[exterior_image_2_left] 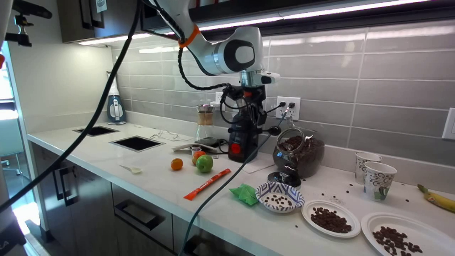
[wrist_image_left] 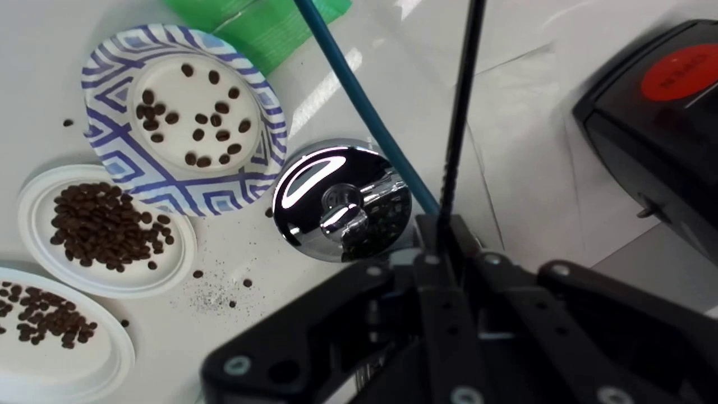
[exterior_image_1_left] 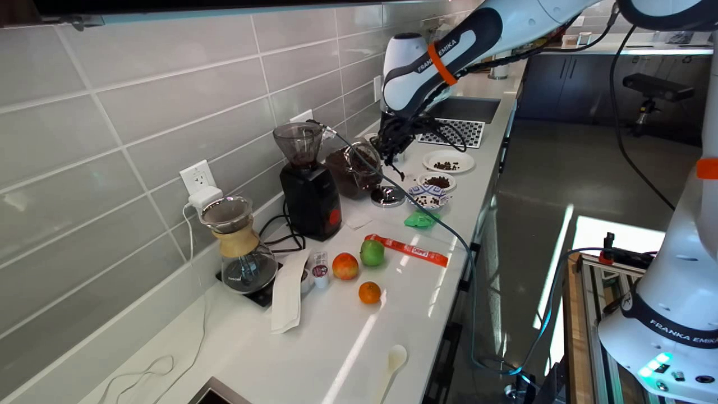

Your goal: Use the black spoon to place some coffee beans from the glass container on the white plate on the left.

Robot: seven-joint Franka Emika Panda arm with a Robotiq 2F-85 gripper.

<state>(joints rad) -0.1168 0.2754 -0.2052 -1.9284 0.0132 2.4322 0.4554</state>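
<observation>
The slim stem of the black spoon is clamped by the tool, whose fingertips are pinched together on it. One end of the stem is cut off by the top edge of the wrist view; in an exterior view, a rounded black end is seen just beside the slanted mouth of the glass jar, but whether contact is made cannot be told. The jar is loaded with dark coffee beans and is set on the surface beside a black coffee grinder. A chrome lid is laid near the jar, and a blue cable is stretched above it. Coffee beans are also sprinkled in a blue-and-white patterned bowl, heaped on a small white plate and scattered on a larger white plate, the three being lined up in a row. A few loose beans are strewn between the plates and the lid. A crumpled green wrapper is placed by the bowl, with an orange-red stick packet and a green apple found farther along
</observation>
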